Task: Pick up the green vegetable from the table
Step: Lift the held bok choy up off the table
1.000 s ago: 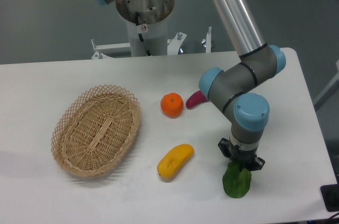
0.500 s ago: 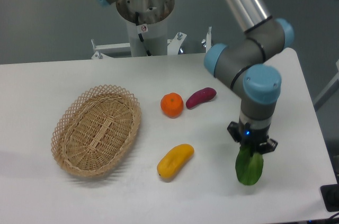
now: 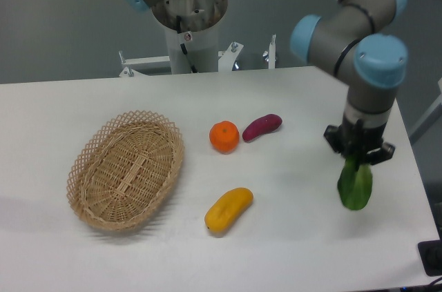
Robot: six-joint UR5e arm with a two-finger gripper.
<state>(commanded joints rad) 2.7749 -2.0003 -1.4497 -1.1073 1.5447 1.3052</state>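
The green vegetable (image 3: pixel 356 186) hangs leaf-down from my gripper (image 3: pixel 358 157), which is shut on its pale stalk end. It is lifted above the white table (image 3: pixel 297 237), over the right side near the right edge. The gripper's fingers are mostly visible between the wrist and the vegetable.
A yellow mango-shaped fruit (image 3: pixel 228 209) lies at front centre. An orange (image 3: pixel 224 137) and a purple sweet-potato-shaped item (image 3: pixel 262 126) lie mid-table. A woven basket (image 3: pixel 126 169) stands at the left. The robot base column (image 3: pixel 188 23) stands behind the table.
The gripper has risen and moved right and back with the green vegetable in it. The vegetable has left the table surface. The purple item, once hidden by the arm, now shows.
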